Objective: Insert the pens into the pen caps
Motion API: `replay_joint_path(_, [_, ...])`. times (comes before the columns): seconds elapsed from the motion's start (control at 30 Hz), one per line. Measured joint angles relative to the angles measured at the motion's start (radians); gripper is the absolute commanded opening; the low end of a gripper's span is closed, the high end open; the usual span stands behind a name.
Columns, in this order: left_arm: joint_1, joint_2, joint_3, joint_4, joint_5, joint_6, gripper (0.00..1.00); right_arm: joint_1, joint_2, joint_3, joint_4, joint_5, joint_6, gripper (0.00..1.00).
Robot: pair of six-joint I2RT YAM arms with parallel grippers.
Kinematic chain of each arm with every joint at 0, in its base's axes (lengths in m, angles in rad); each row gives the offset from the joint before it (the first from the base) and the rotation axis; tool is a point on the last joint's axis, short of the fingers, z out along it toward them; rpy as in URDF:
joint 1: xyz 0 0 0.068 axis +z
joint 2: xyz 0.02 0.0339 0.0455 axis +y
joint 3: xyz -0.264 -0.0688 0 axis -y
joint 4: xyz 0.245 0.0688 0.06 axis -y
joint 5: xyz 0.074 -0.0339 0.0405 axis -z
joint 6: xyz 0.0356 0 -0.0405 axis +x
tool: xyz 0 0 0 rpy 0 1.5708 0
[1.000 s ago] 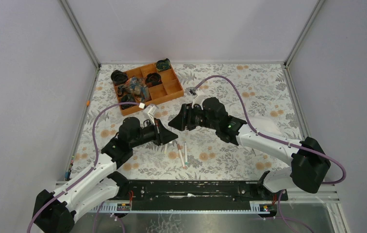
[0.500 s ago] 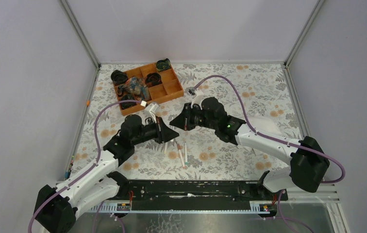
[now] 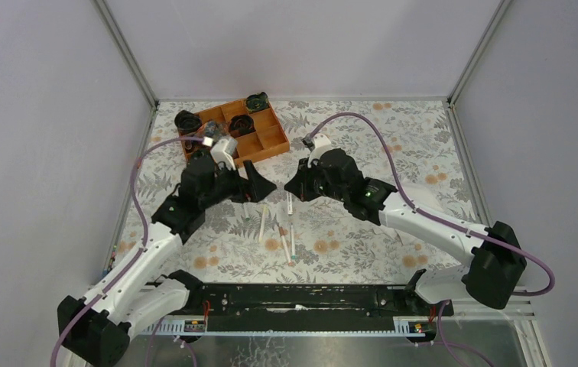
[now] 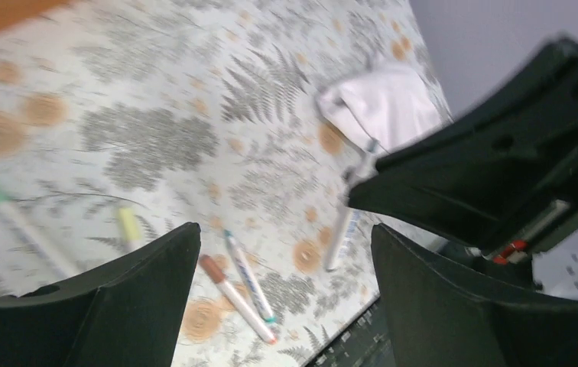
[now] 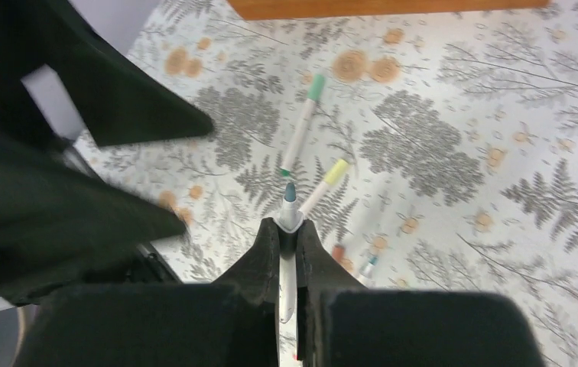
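Note:
My right gripper [image 5: 288,225] is shut on a white pen [image 5: 289,200] whose bare bluish tip sticks out past the fingertips. The top view puts this gripper [image 3: 292,189] mid-table, facing my left gripper [image 3: 261,187]. That left gripper [image 4: 286,233] is open and empty above the mat. Below it lie a brown-capped pen [image 4: 232,294] and a teal-tipped pen [image 4: 249,277]. A green pen cap [image 5: 316,86] and a yellow pen cap [image 5: 336,171] each sit on a pen lying on the mat. No loose cap shows.
An orange compartment tray [image 3: 273,142] holding dark rolls stands at the back left, just behind the left wrist. A crumpled white paper [image 4: 385,107] lies to the right. Several pens [image 3: 263,223] are scattered on the flower-print mat in front of both grippers.
The right gripper closed on the pen and drew back to the right. The left gripper opened, let go and lifted back toward the tray.

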Motion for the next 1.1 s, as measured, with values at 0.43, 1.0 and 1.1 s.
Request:
replay_joint_path(0.43, [0.508, 0.233, 0.297, -0.303, -0.242, 0.190, 0.74, -0.053, -0.018, -0.037, -0.108, 0.068, -0.049, 0.00])
replay_joint_path(1.0, [0.845, 0.591, 0.364, -0.181, -0.421, 0.165, 0.40, -0.092, 0.056, -0.042, -0.131, -0.003, -0.069, 0.00])
replay_joint_path(1.1, [0.843, 0.570, 0.314, -0.103, -0.425, 0.134, 0.38, -0.093, 0.085, -0.042, -0.130, -0.031, -0.068, 0.00])
